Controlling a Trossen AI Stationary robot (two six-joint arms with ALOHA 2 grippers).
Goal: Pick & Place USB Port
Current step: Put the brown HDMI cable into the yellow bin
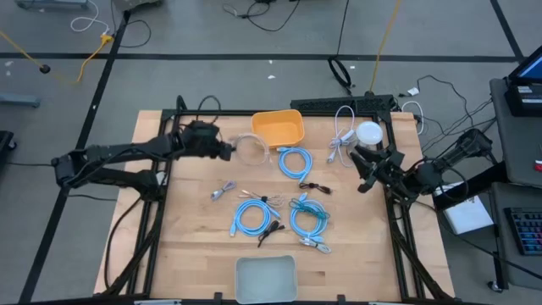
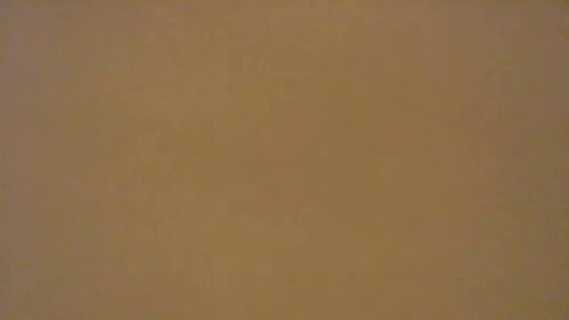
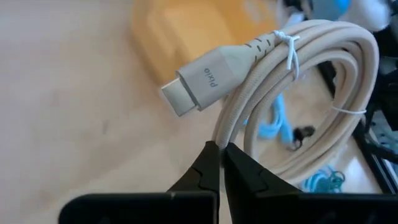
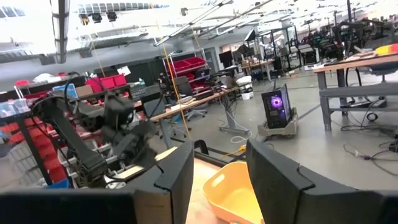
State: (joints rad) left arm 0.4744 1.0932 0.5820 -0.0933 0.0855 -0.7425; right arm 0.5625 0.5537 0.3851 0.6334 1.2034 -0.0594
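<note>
A beige braided cable coil (image 1: 251, 149), tied with thin white ties, has a grey flat plug (image 3: 204, 79). My left gripper (image 1: 230, 151) is shut on it just left of the orange bin (image 1: 280, 127). In the left wrist view the coil (image 3: 348, 81) loops out beyond the fingertips, with the orange bin (image 3: 186, 31) behind. My right gripper (image 1: 366, 169) waits open over the table's right side, holding nothing; its wrist view shows the orange bin (image 4: 233, 193) and my left arm (image 4: 118, 134). The low view shows only a plain brown field. My left gripper pinches the bundled strands of the beige coil (image 3: 222, 138) between its two fingertips (image 3: 205, 165), on the coil's side below the grey plug. The fingers reach in from the table's left. The coil stands out past the fingertips and looks lifted off the wood, plug uppermost.
Several blue cable coils (image 1: 295, 161) (image 1: 251, 217) (image 1: 308, 219) and small dark and grey adapters (image 1: 223, 192) lie mid-table. A white cable (image 1: 342, 135) and a white round object (image 1: 369, 131) sit at the far right. A grey tray (image 1: 265, 278) rests at the near edge.
</note>
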